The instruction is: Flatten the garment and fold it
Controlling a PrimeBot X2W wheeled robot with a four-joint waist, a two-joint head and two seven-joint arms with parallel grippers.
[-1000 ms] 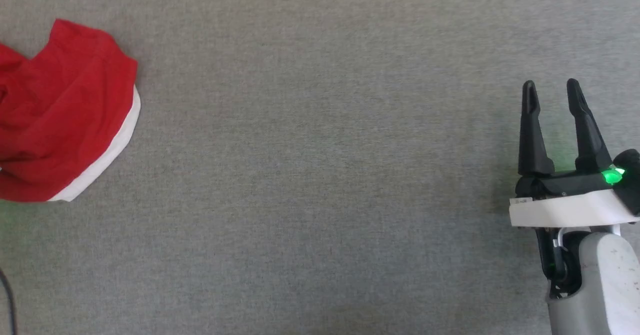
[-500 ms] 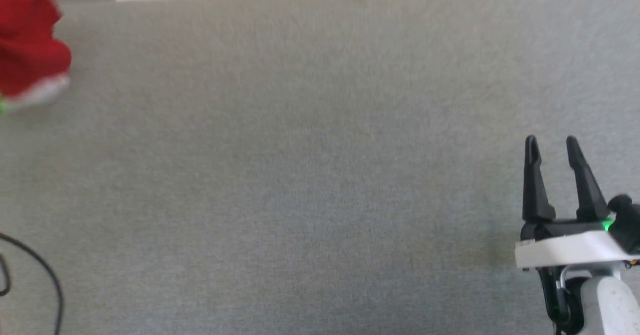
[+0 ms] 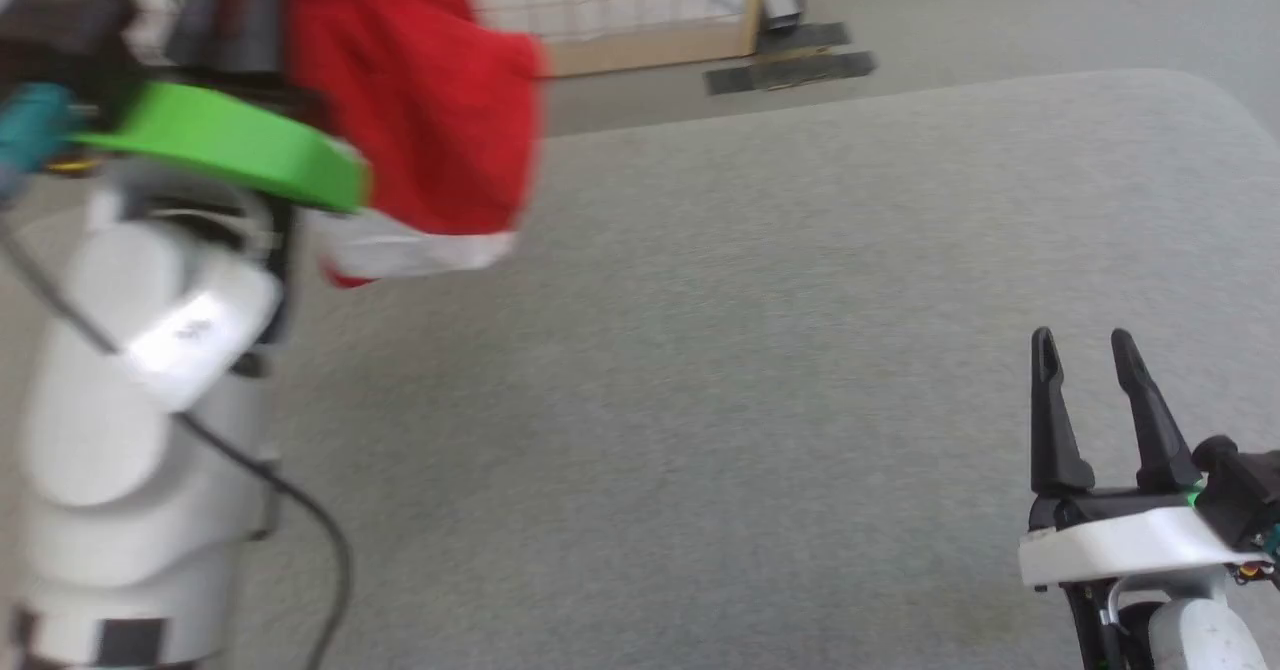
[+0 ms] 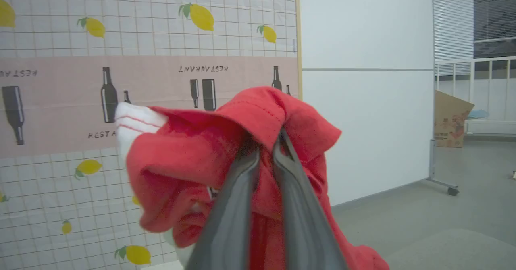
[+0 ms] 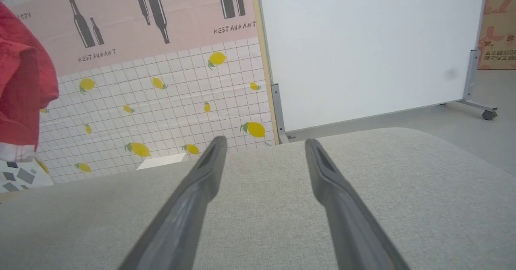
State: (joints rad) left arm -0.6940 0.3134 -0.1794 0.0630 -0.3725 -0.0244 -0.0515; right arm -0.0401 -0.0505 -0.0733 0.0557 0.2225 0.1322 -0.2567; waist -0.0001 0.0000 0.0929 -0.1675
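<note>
**A:** Start at the left hand (image 4: 266,144). What has it got?

**B:** Its two fingers are pinched almost together on a fold of the garment (image 4: 189,161), with red cloth bunched over the tips. It holds the garment up in the air, above the far left corner of the worktop (image 3: 760,400).

**A:** A second ago that cloth lay crumpled on the left of the worktop.

**B:** Yes, and now it is off the surface, hanging from that one hand. The head camera has tipped up too, so the shift of the whole picture is not the cloth's doing, but the lift is real. I'd judge this a shake-out or a carry toward the middle of the worktop, with flattening not yet begun.

**A:** And the right hand (image 3: 1082,342)?

**B:** Its fingers are well apart with nothing between them. It sits low over the near right of the worktop, far from the garment.

**A:** What can't you make out?

**B:** The head view is smeared by motion, so I cannot tell whether the white trim (image 3: 410,250) clears the worktop. In the left wrist view the lower cloth is cut off behind the fingers. No lettering is readable on the garment, and I cannot say which part of the garment is pinched.
</note>
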